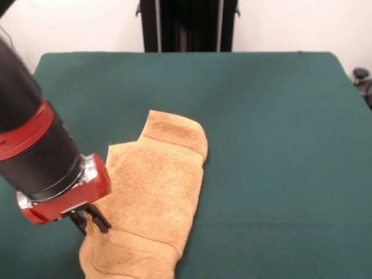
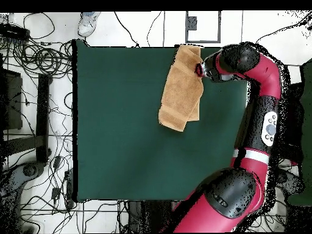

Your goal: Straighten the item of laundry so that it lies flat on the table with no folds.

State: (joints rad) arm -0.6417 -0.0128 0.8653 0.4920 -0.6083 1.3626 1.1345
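Observation:
The tan-orange towel (image 1: pixel 152 197) lies folded over on itself on the dark green table (image 1: pixel 273 145), near the table's front-left edge in the front view. Its far end overlaps in layers, and a woven band shows near the front end. In the overhead view the towel (image 2: pixel 181 88) sits at the table's top edge, right of centre. My gripper (image 1: pixel 90 222) comes in from the left and sits low over the towel's left edge near the front end. It also shows in the overhead view (image 2: pixel 197 69) at the towel's right edge. Its tips are closed on the towel's edge.
The robot's pedestal (image 1: pixel 187 24) stands at the far side. The arm (image 2: pixel 262 116) runs along the table's right side in the overhead view. Cables (image 2: pixel 36 55) lie on the floor left of the table. A shoe (image 2: pixel 89 23) shows at the top edge.

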